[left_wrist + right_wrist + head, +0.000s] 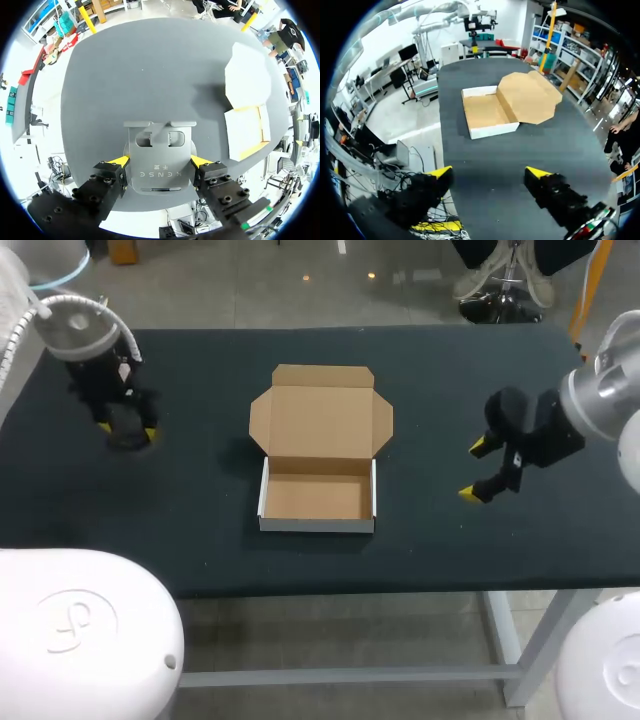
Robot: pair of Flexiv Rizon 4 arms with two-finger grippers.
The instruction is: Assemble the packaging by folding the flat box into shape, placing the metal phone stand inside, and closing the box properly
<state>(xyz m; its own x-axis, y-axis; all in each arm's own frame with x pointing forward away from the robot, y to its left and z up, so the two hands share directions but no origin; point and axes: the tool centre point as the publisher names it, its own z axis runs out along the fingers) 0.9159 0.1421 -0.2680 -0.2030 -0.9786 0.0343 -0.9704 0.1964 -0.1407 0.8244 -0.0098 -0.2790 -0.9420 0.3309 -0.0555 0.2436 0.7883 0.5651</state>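
The left hand point(160, 161) is clamping the metal phone stand point(157, 145) by its two side edges, low over the left end of the tabletop point(200, 520). The stand is showing a short line of stamped lettering near its lower edge. The box point(318, 495), folded into shape, is sitting at the tabletop's middle with its lid point(320, 420) lying open behind it. The right hand point(475, 470) is hovering to the box's right, its fingers spread apart and holding nothing.

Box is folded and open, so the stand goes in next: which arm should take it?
Left. The left gripper is shut on the metal phone stand; the right gripper hangs open, empty, beside the box.
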